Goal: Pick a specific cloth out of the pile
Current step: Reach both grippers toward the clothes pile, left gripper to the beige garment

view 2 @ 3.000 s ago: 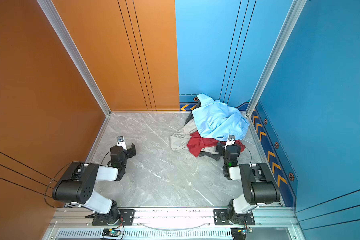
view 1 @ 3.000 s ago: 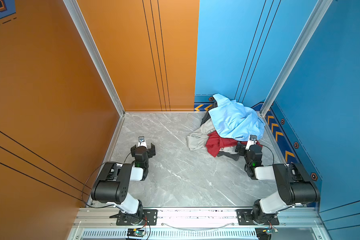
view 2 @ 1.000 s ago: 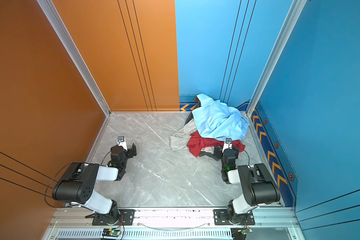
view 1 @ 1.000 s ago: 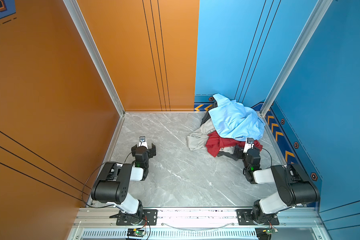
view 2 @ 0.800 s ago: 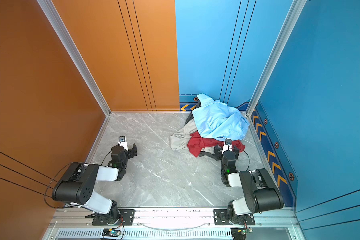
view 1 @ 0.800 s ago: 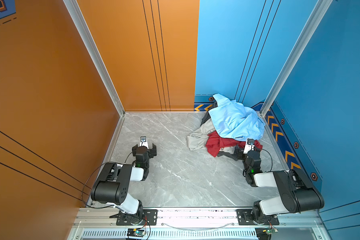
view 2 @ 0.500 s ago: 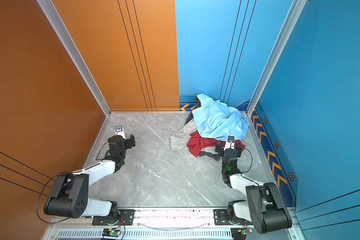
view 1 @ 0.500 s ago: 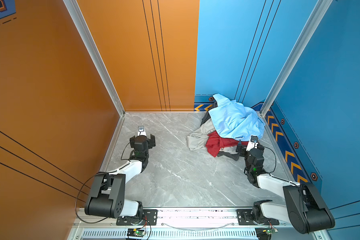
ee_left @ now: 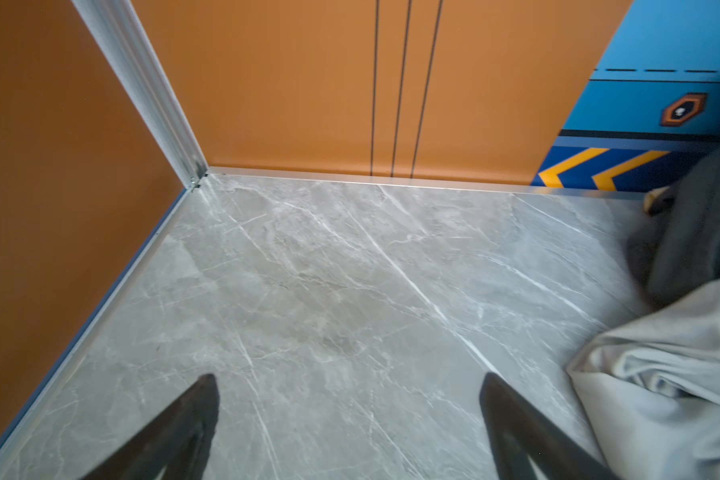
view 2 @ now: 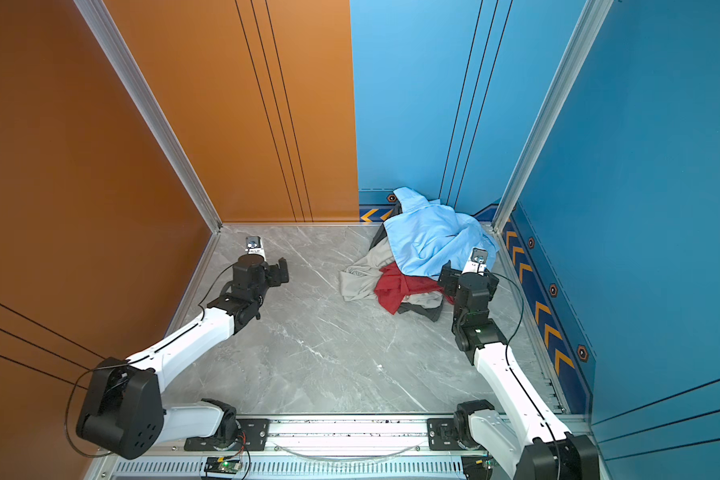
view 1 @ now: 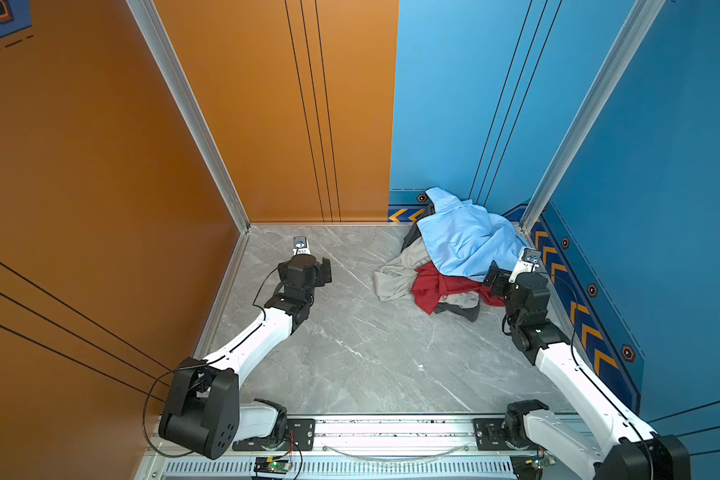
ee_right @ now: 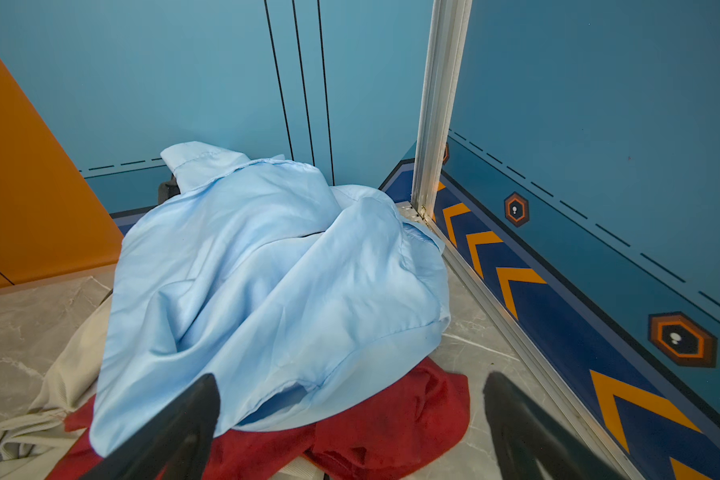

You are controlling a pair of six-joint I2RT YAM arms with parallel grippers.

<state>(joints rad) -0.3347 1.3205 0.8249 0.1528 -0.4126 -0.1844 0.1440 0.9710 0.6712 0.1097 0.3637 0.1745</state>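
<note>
The pile (view 1: 454, 266) lies in the back right corner, with a light blue shirt (view 1: 466, 241) on top and a dark red garment (view 1: 437, 291) under it. The cloth (view 1: 395, 270), light grey-beige, sticks out at the pile's left side, mostly buried; it also shows in both wrist views (ee_left: 661, 382) (ee_right: 67, 374). My right gripper (view 1: 516, 278) is open at the pile's near right edge, its jaws over the red garment and the shirt's hem (ee_right: 350, 376). My left gripper (view 1: 308, 268) is open over bare floor (ee_left: 348, 376), left of the cloth, holding nothing.
A dark charcoal garment (view 1: 458, 309) peeks out at the pile's front and back (ee_left: 699, 232). Orange walls (view 1: 100, 166) close the left and back, blue walls (view 1: 661, 166) the back and right. Marble floor (view 1: 350, 353) stretches between the arms. A metal rail (view 1: 391, 428) runs along the front.
Both arms have stretched out from their folded pose. The left gripper moved toward the back wall, and the right gripper moved up to the pile's edge. Both stayed open.
</note>
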